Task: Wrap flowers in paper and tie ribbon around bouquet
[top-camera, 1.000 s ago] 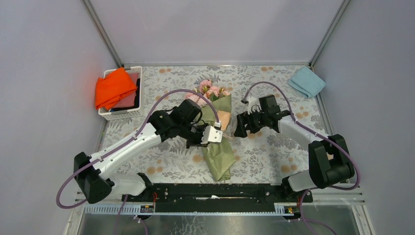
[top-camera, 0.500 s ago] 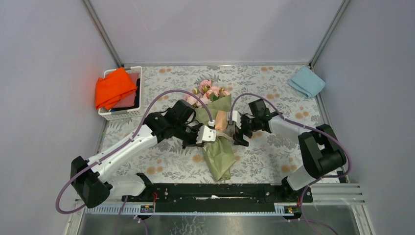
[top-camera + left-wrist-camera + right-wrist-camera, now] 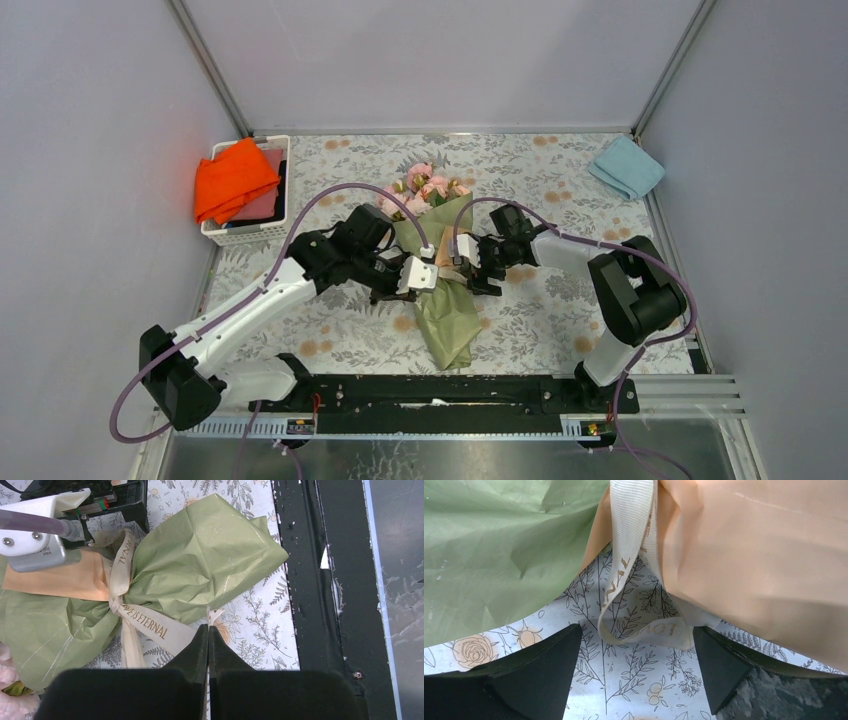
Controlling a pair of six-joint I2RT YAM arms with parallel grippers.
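- One white basket (image 3: 246,236) is seen at the far left of the table (image 3: 545,315), and one orange cloth (image 3: 232,178) is piled on top of it.
- Two arms are counted. The left one is stretched from the near left corner toward the middle of the table.
- The left gripper (image 3: 208,630) is clenched, its two black fingers (image 3: 197,652) pressed flat together. One tail of the ribbon (image 3: 150,625) is pinched between them, and a small pale tip shows just past the fingertips.
- One bouquet (image 3: 448,310) lies at the centre of the table. Its narrow end points to the near edge and its blooms to the far side.
- The flowers (image 3: 428,188) are seen as a cluster of pale pink blooms at the open top of the cone; their exact number cannot be told.
- One sheet of paper (image 3: 200,565) is wrapped around the stems, olive green outside, with one peach flap (image 3: 60,582) showing.
- One cream ribbon with gold lettering is cinched around the neck of the cone.
- The right gripper (image 3: 636,632) is spread wide and released. It is placed just beside the bouquet's right side, and a loop of the ribbon hangs between its two fingers (image 3: 539,665) without being clamped.
- One light blue cloth (image 3: 626,166) is folded at the far right corner, well apart from the bouquet.
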